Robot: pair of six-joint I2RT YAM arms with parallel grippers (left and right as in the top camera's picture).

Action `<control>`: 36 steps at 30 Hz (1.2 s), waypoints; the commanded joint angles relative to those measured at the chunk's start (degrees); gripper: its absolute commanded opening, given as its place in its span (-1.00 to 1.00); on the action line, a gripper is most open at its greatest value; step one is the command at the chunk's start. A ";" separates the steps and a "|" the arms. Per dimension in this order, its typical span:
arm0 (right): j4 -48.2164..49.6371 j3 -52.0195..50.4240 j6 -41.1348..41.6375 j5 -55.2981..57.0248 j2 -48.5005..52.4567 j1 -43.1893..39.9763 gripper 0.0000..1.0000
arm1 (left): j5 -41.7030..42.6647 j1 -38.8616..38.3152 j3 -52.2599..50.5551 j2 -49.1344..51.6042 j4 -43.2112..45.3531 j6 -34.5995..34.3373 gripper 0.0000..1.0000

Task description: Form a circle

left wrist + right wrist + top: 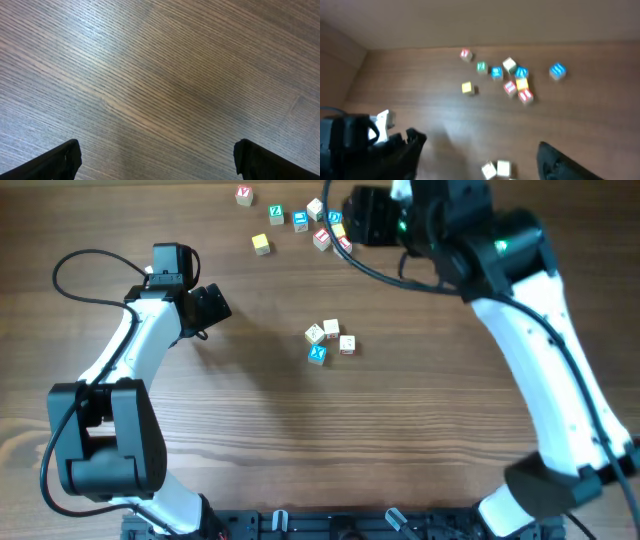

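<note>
The circle (pixel 330 331), a loose cluster of tiny wooden letter cubes, lies just right of the middle of the overhead frame on the brown wood-grain table (pixel 420 420). Four cubes show there: a whitish cube (pixel 315 333) and a cream cube (pixel 331 328) side by side at the top, a blue "X" cube (pixel 317 354) at the lower left and a cube with a red mark (pixel 347 345) at the lower right. No gripper touches them.

The right gripper (pixel 360 218) hangs at the top of the overhead frame, over the right end of a scatter of loose coloured letter cubes (pixel 275 213). In its wrist view the right gripper (pixel 480 157) has its dark fingers (pixel 560 162) set wide apart with nothing between them. Two pale cubes of the circle (pixel 496 169) show at the bottom edge, and the scatter of loose cubes (pixel 496 73) lies across the upper middle.

The left gripper (pixel 212 305) sits left of centre, well apart from the circle. Its wrist view shows the left gripper (pixel 157 157) spread fully, holding nothing, with only bare table under it.
</note>
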 commanded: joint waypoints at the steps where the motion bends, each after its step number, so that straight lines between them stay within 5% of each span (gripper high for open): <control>1: 3.08 0.90 -10.27 0.02 8.59 -0.39 0.69 | -0.55 0.26 0.46 -0.90 0.02 -0.52 1.00; 6: 7.61 0.83 -18.10 3.37 19.21 -2.23 0.79 | -0.57 0.26 0.46 -0.90 0.02 -0.52 1.00; 10: 11.30 0.79 -24.90 3.34 26.62 -3.32 0.61 | -0.55 0.26 0.46 -0.90 0.02 -0.52 1.00; 20: 22.99 0.74 -25.11 2.47 40.61 -4.68 0.49 | -0.55 0.26 0.46 -0.90 0.02 -0.52 1.00; 25: 26.40 0.68 -26.49 2.51 43.39 -4.79 0.29 | -0.55 0.26 0.46 -0.90 0.02 -0.52 1.00; 30: 26.05 0.68 -26.45 2.49 43.45 -4.79 -0.31 | -0.55 0.26 0.46 -0.90 0.02 -0.52 1.00; 36: 25.24 0.68 -26.27 0.94 43.67 -4.79 -0.31 | -0.55 0.26 0.46 -0.90 0.02 -0.52 1.00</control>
